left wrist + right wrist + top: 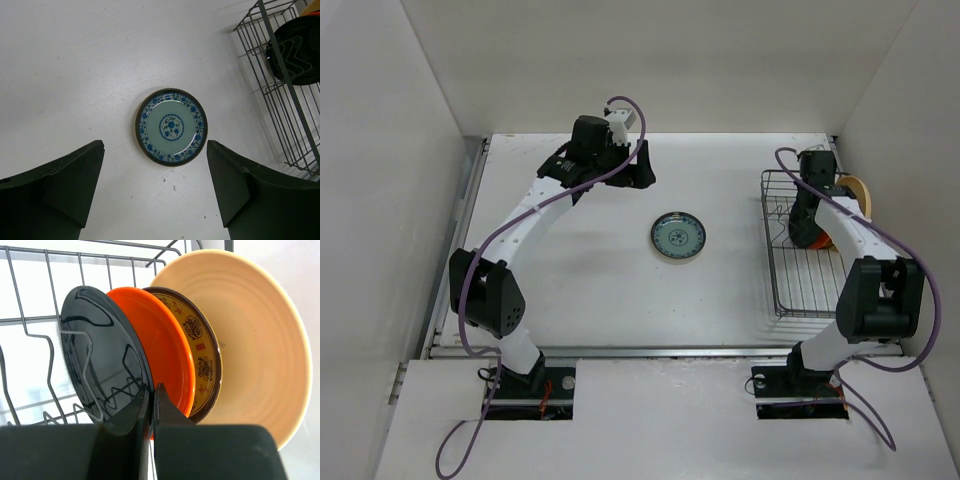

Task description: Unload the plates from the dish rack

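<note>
right gripper (152, 390): fingers pinched together, only a hairline seam left between them; closed on the lower rim of the black plate (100, 355).
grip point: bottom edge of the black plate, where the rim runs down into the seam; left finger in front of its glossy face, right finger behind it.
black plate: upright on edge in the dish rack (30, 320), first of the row as seen from the wrist camera, rack wires reflected in its face.
orange plate (165, 350): upright just behind the black one, lower edge hidden behind the right finger; touching that finger or not, cannot tell.
gold-patterned plate (200, 355): upright, next behind the orange, dark rim, close against it.
tan plate (255, 340): largest, last in the row, rising well above the others.
dish rack position: right side of the table (580, 280), all four standing plates at its far end.
left gripper (155, 145): fingers (75, 175) spread wide, nothing between them.
teal-blue plate (171, 126): flat on the table near mid-table, seen in the gap between the left fingers from the wrist camera, well clear of both; separate from the rack.
left arm: reached toward the far left part of the table, gripper off the surface.
</note>
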You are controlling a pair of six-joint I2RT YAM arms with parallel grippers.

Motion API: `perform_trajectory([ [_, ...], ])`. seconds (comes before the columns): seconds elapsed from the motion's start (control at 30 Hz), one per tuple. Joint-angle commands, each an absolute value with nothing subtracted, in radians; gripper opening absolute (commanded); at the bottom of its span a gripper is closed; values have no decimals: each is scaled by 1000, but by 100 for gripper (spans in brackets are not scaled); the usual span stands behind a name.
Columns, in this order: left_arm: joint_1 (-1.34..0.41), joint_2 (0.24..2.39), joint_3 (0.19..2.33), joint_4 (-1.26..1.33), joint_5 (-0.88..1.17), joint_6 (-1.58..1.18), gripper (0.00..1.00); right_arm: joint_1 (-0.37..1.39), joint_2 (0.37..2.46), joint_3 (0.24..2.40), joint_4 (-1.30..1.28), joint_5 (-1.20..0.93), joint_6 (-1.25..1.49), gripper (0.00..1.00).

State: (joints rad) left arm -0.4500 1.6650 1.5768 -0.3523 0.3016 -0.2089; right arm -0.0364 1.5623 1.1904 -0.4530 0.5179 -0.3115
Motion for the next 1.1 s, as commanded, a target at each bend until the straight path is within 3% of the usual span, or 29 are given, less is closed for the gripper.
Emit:
perform_trajectory([
  [0.0,-453,1635,1592,-337,295,-215,82,-43,1557,1184,-468,525,-302,0],
  [0.6,-453,1654,1592,-324,351,-206,82,-43,1204,1126,-164,617,-293,0],
  [0.77,-453,1654,1556,-247,570,-175,82,-43,1080,1132,-225,275,-191,0],
  [0.87,-453,1663,1534,-203,771,-163,79,-43,1106,1169,-331,-106,-164,0],
  [1.07,-453,1684,1522,-179,859,-141,79,43,1180,1218,-402,-426,-153,0],
])
